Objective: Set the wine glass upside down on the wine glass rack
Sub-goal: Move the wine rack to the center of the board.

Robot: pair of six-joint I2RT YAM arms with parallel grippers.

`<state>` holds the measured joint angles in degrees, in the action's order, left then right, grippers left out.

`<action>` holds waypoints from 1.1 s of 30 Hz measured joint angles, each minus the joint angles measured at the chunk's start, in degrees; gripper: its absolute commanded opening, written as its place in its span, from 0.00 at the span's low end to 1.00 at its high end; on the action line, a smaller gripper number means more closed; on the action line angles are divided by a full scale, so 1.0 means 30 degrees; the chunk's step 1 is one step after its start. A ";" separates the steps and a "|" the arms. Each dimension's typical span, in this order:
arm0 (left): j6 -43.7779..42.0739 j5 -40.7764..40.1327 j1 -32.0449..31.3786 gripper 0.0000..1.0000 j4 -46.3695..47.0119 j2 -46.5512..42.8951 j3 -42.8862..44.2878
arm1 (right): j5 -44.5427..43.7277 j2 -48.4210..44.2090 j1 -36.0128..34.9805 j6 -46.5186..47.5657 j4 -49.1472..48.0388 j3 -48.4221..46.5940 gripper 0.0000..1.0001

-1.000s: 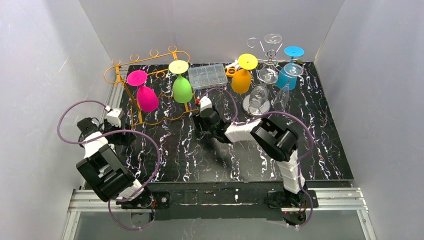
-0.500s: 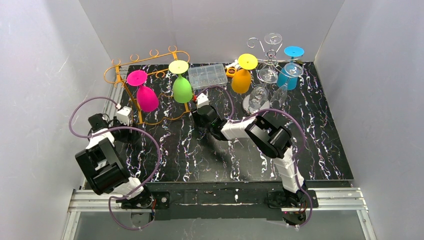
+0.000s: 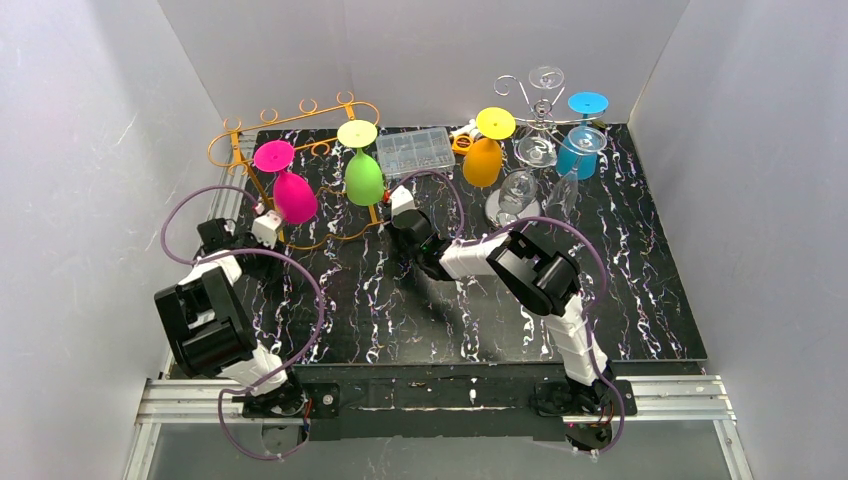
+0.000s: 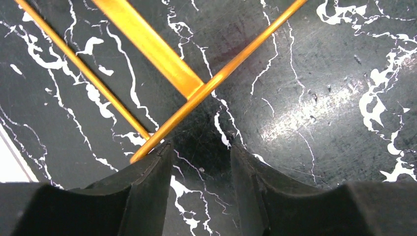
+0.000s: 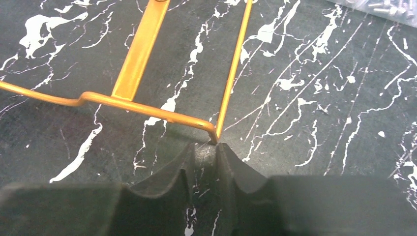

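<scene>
We look down from above and behind the arms on the whole table (image 3: 450, 320). Both wrist views sit close over its black top, each sharing the gold rack (image 4: 152, 51) with the overhead view.

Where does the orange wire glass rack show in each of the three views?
Top external: orange wire rack stands at upper left.
Left wrist: its flat bar and wires cross the upper left.
Right wrist: the flat bar fills the upper left, with a corner bend at centre.
Shared landmark: the black marbled tabletop.
</scene>
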<state>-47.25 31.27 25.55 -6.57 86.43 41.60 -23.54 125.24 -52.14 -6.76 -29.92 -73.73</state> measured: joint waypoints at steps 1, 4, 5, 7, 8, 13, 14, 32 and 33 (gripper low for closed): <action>-0.0085 -0.0140 -0.0163 0.42 0.0049 0.0049 0.0000 | -0.0094 0.0003 0.0000 0.0036 -0.0003 0.0000 0.24; -0.0247 -0.0444 -0.0534 0.40 0.0127 0.0140 0.0000 | -0.0416 0.0004 0.0003 0.0126 -0.0031 0.0017 0.19; -0.0294 -0.0560 -0.0674 0.39 0.0169 0.0149 0.0000 | -0.0554 0.0004 0.0006 0.0161 -0.0052 0.0035 0.17; -0.0401 -0.0762 -0.0957 0.39 0.0277 0.0158 0.0000 | -0.0796 0.0004 0.0003 0.0184 -0.0275 0.0195 0.15; -0.0456 -0.0858 -0.1099 0.38 0.0335 0.0161 0.0000 | -0.0912 0.0004 0.0000 0.0187 -0.0417 0.0297 0.15; -0.0637 -0.1175 -0.1335 0.38 0.0549 0.0161 0.0000 | -0.1139 -0.0016 0.0016 0.0158 -0.0988 0.0671 0.16; -0.0652 -0.1202 -0.1401 0.38 0.0567 0.0161 0.0000 | -0.1178 -0.0030 0.0018 0.0141 -0.1145 0.0786 0.18; -0.0887 -0.2152 -0.1758 0.43 0.1008 -0.0667 -0.0780 | 0.1352 -0.1163 0.1475 -0.0185 -0.4302 0.3911 0.73; -0.0887 -0.2174 -0.1758 0.44 0.1144 -0.0766 -0.0906 | 0.1615 -0.1306 0.1501 -0.0130 -0.4546 0.4218 0.74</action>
<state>-49.91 24.75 20.27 -3.14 84.13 38.89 -18.69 121.32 -47.64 -7.15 -43.56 -61.08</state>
